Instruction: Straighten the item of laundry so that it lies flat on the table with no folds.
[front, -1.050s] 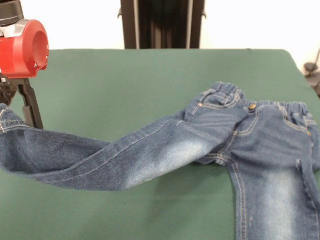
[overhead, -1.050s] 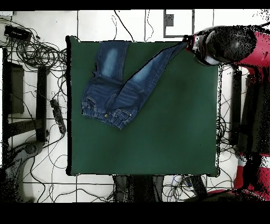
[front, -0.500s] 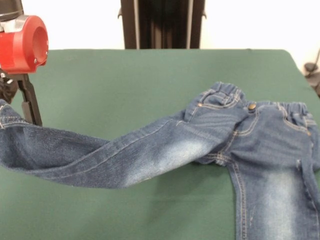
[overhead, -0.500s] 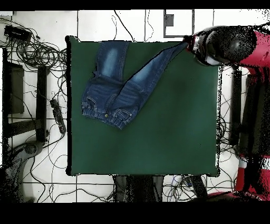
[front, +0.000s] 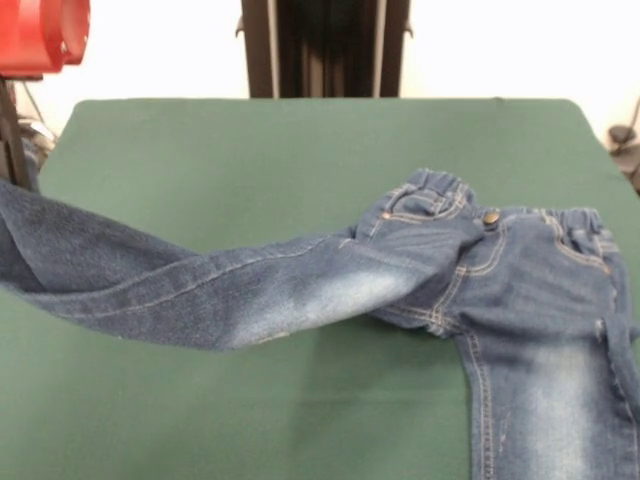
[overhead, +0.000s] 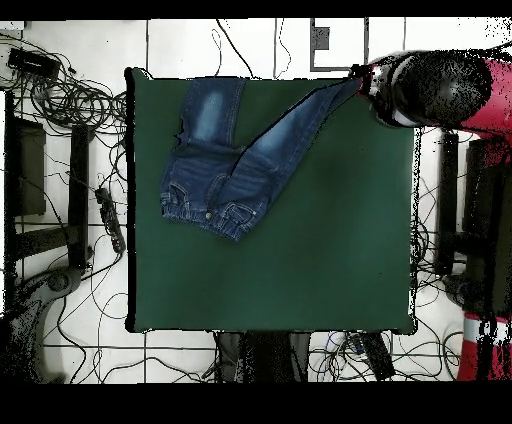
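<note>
Jeans (front: 420, 280) with one leg lifted off the green table (front: 250, 150).

The waistband and one leg lie flat on the table near one of its corners, that leg running straight out to the table's edge. The other leg sags in a slack curve away from the waistband, rising past the neighbouring corner to the red and black arm (overhead: 440, 88). The gripper (front: 12, 140) shows only as a dark bar at the cuff; it seems clamped there, but I cannot tell.
</note>
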